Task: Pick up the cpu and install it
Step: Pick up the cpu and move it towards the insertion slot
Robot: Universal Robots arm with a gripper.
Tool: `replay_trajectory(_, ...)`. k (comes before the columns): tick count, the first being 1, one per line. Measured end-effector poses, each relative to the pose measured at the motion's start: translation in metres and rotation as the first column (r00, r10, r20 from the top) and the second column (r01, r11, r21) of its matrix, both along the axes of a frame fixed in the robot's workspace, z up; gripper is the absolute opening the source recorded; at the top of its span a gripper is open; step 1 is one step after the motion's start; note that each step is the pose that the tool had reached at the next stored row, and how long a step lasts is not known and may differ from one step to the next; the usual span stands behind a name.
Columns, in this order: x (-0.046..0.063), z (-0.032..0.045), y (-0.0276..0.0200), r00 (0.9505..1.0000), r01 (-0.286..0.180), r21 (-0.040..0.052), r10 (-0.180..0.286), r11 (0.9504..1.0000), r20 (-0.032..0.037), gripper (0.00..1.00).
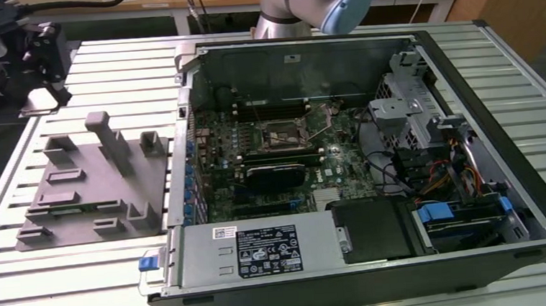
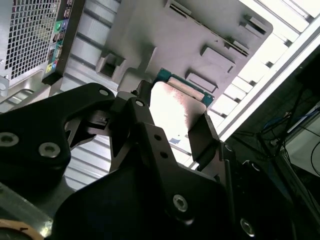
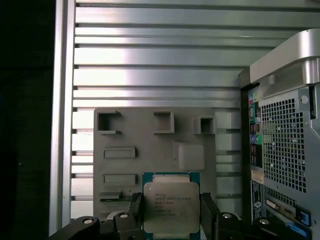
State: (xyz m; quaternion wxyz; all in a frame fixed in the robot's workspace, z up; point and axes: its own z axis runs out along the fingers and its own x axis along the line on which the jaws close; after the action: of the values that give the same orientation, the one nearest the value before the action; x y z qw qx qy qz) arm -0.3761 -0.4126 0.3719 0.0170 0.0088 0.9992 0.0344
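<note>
Fingers [image 3: 136,212] clamped on the cpu [image 3: 171,207], one on each of two opposite edges; both wrist views show it. Gripper [image 3: 171,200] carries the chip metal plate toward the first wrist camera, green rim showing around the plate. In the second wrist view the cpu [image 2: 172,120] glares bright between the black fingers [image 2: 202,132], and the gripper [image 2: 172,112] hangs over the slatted table [image 2: 90,50]. Behind the chip I see the grey block [image 3: 155,150] with its recesses and posts; the cpu looks lifted clear of it, though I cannot tell by how much. The computer case's rear panel [image 3: 285,150] stands just beside the block. In the exterior view the case [image 1: 350,155] lies open on the table [image 1: 89,281], socket [image 1: 282,134] bare on the motherboard, grey block [image 1: 93,183] on the exterior view's left of it.
</note>
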Motion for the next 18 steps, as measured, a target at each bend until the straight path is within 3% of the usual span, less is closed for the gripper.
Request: replay_trajectory(18, 0.045, 0.0000, 0.0000, 1.0000, 0.000, 0.0000, 0.000, 1.0000, -0.0002, 0.54)
